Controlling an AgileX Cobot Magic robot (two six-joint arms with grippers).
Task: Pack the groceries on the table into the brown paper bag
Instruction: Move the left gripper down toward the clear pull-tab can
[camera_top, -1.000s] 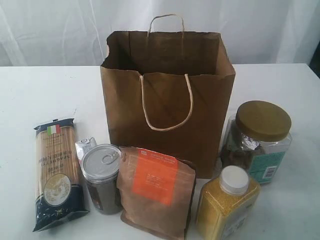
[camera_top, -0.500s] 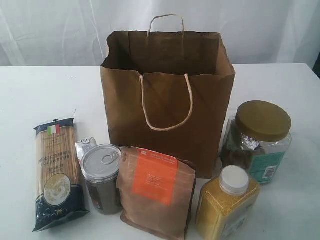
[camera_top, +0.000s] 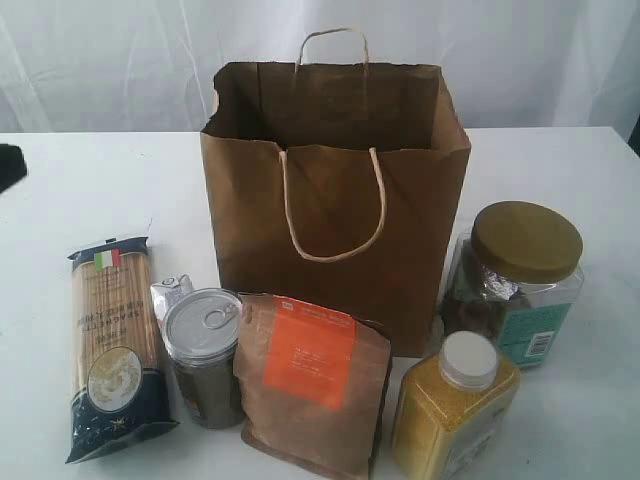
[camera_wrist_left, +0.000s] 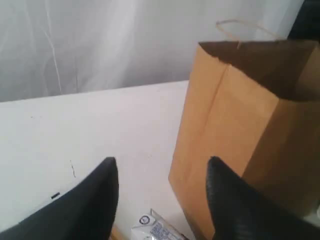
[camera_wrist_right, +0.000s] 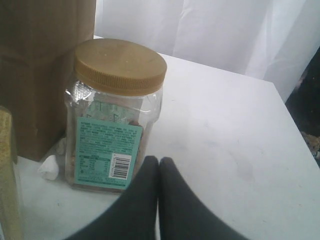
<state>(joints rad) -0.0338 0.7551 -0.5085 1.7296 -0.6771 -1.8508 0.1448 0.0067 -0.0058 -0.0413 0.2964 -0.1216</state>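
Note:
The brown paper bag (camera_top: 335, 200) stands open and upright at the middle of the table (camera_top: 90, 190). In front of it stand the blue spaghetti packet (camera_top: 112, 340), small blue-white carton (camera_top: 172, 292), silver-lidded canister (camera_top: 203, 355), brown pouch with orange label (camera_top: 315, 390), yellow white-capped jar (camera_top: 455, 405) and gold-lidded clear jar (camera_top: 520, 280). My left gripper (camera_wrist_left: 162, 160) is open and empty, still well short of the carton (camera_wrist_left: 157, 230) and the bag (camera_wrist_left: 235, 125). My right gripper (camera_wrist_right: 159, 159) is shut and empty, close to the gold-lidded jar (camera_wrist_right: 112, 115).
A dark part of the left arm (camera_top: 5, 165) shows at the left edge of the exterior view. A white curtain hangs behind the table. The table's right edge (camera_wrist_right: 287, 107) lies near the right gripper, with bare white top between it and the jar.
A dark part of the left arm has come into the exterior view at its left edge. The bag and groceries have not moved.

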